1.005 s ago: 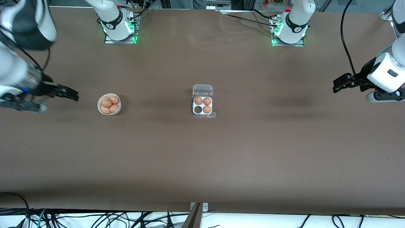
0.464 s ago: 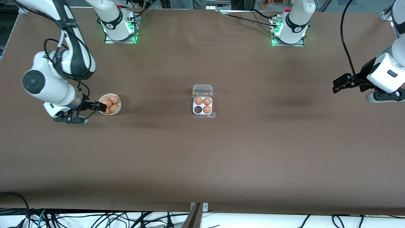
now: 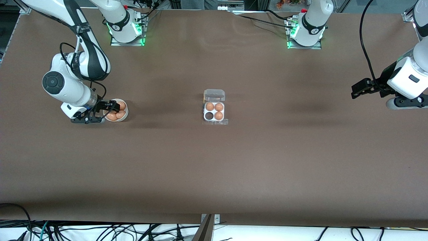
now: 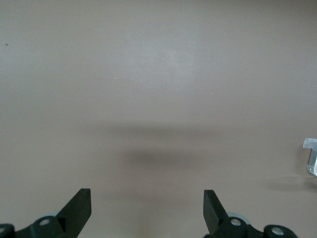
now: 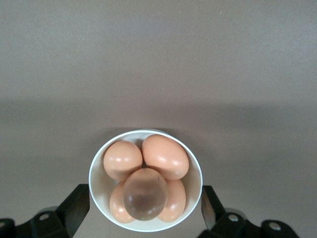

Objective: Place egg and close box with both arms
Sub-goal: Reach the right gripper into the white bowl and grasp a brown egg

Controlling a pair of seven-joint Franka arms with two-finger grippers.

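Observation:
The box is a clear four-cell carton in the middle of the table, its lid open and laid back. It holds three eggs; one cell is empty. A white bowl toward the right arm's end holds several orange-brown eggs. My right gripper is open just over the bowl; in the right wrist view its fingers stand on either side of the bowl, with the topmost egg between them. My left gripper is open and empty over bare table at the left arm's end.
The left wrist view shows the open left gripper over bare brown table, with a corner of the box at the picture's edge. Both arm bases stand along the table's back edge. Cables lie below the front edge.
My right arm has swung in from the table's end and come down over the bowl of eggs. The left arm has not moved.

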